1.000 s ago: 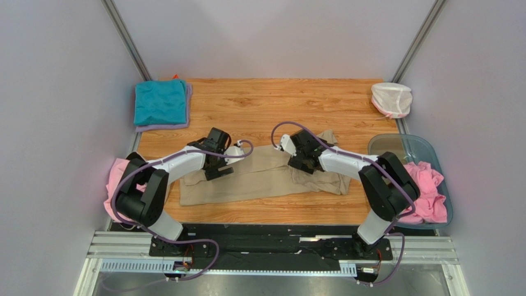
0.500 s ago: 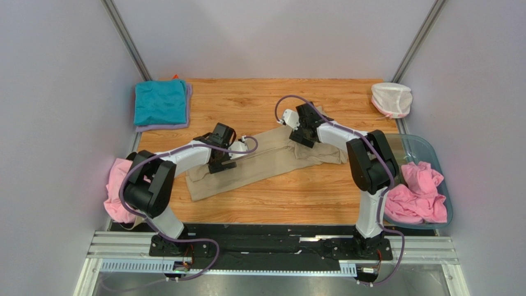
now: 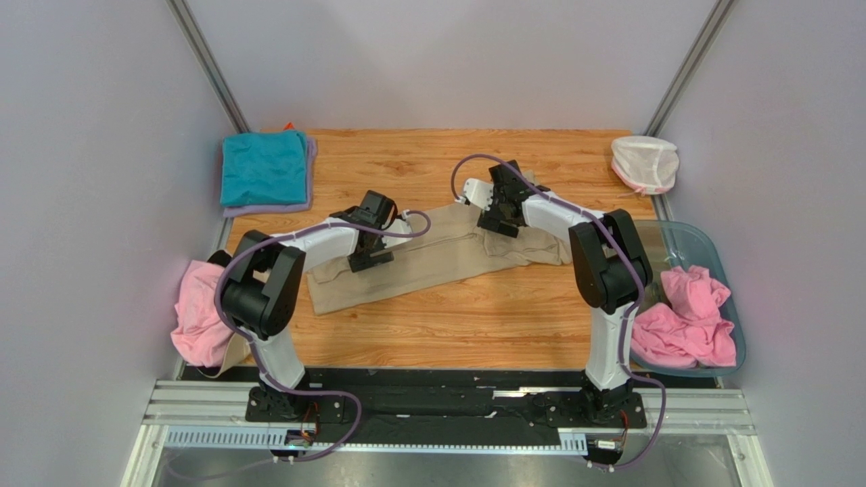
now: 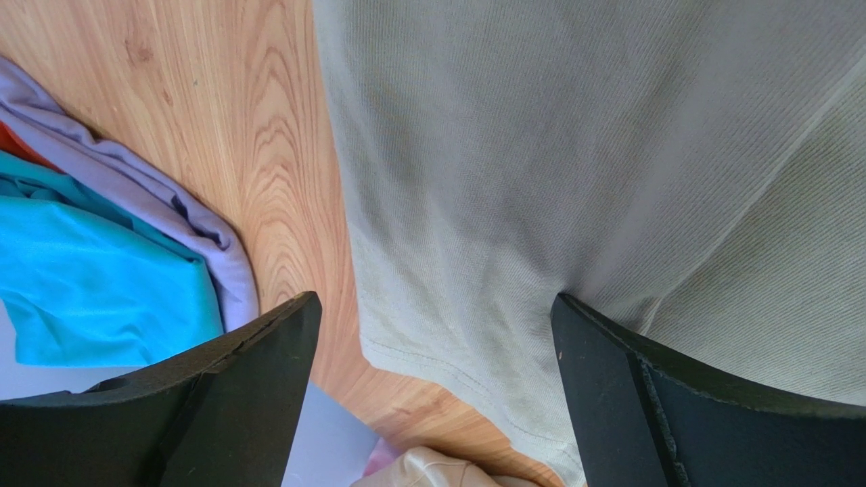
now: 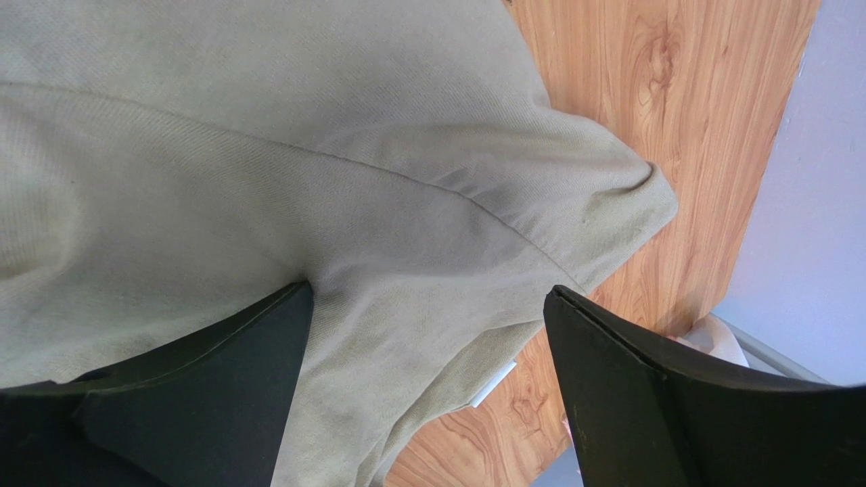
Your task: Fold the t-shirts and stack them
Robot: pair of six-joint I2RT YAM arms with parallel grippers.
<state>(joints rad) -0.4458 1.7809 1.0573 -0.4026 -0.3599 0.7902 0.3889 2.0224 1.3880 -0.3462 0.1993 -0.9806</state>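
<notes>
The left fingers [image 4: 229, 406] were spread wide above the near-left part of the tan t-shirt [image 3: 447, 256], pinching nothing. The right fingers [image 5: 661, 406] were spread just as wide above its far-right part. In both wrist views the cloth filled the gap between the tips, but whether the tips pressed on it could not be made out. From above, each arm's own wrist covered its fingers. The tan t-shirt lay as a long, creased band across the middle of the tabletop [image 3: 437, 162], slanting from near left to far right, with its right end bunched under the right arm. At the far-left corner a folded teal t-shirt [image 3: 264, 167] sat on a lilac t-shirt [image 3: 272, 210], of which only the edges showed. A red sliver at the stack's far edge was too small to identify. A crumpled pink t-shirt [image 3: 198, 315] hung off the tabletop's left edge, partly hidden by the left arm. Further pink t-shirts [image 3: 691, 320] were heaped in the plastic tub [image 3: 701, 238] at the right edge, too tangled to count. A white net pouch [image 3: 645, 162] sat at the far-right corner.
</notes>
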